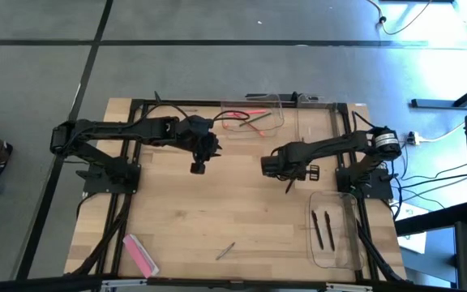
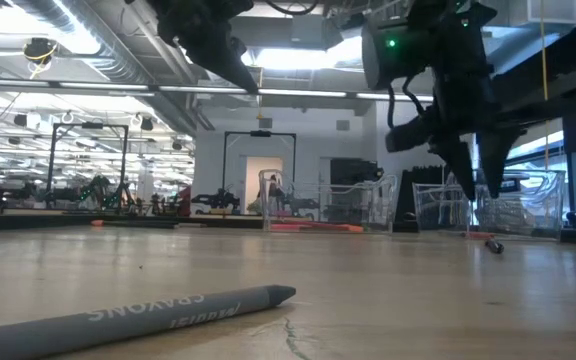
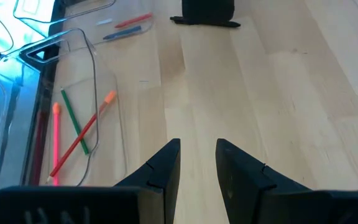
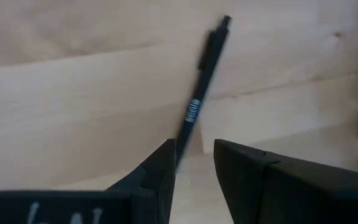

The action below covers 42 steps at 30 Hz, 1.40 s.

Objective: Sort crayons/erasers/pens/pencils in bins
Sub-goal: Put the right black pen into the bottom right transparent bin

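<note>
Only my right wrist view showed the black pen [image 4: 199, 102] running down between my fingers [image 4: 160, 171]. My right gripper [image 4: 194, 163] stood part open above it, unclenched. My left gripper [image 3: 197, 163] hung open, holding nothing.

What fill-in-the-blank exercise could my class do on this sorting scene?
The pink eraser lies on the bare ___, outside every bin.
The bin at the right edge holds ___ black pens.
The loose crayon is ___ in colour.
Missing words: table; two; grey.
</note>
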### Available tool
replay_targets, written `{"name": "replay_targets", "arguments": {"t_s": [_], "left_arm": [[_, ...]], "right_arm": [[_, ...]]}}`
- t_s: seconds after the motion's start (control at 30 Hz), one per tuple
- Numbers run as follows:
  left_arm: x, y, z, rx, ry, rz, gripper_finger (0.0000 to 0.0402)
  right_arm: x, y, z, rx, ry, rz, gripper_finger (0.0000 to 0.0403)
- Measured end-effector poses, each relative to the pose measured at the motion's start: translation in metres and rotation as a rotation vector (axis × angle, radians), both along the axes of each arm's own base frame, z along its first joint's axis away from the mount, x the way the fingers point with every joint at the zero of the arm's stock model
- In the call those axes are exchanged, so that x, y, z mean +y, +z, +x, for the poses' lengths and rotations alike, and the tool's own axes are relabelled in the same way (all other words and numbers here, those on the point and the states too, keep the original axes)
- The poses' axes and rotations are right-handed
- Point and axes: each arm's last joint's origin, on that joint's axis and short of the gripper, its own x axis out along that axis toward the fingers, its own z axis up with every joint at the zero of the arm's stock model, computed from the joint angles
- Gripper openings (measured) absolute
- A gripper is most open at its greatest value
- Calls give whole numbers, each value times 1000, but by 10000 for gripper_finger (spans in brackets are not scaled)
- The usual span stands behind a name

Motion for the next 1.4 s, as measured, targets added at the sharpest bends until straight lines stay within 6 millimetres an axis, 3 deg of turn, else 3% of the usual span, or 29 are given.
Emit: {"name": "replay_targets", "arguments": {"t_s": [0.63,0.93,1.4], "left_arm": [[0,-2,-1,20,3,-7,94],[0,-1,-1,17,3,-6,94],[0,-1,-1,13,19,-23,94]], "right_arm": [[-21,-1,-3,31,35,11,113],[-23,-34,-16,0,35,59,113],[-44,-54,-33,28,7,66,113]]}}
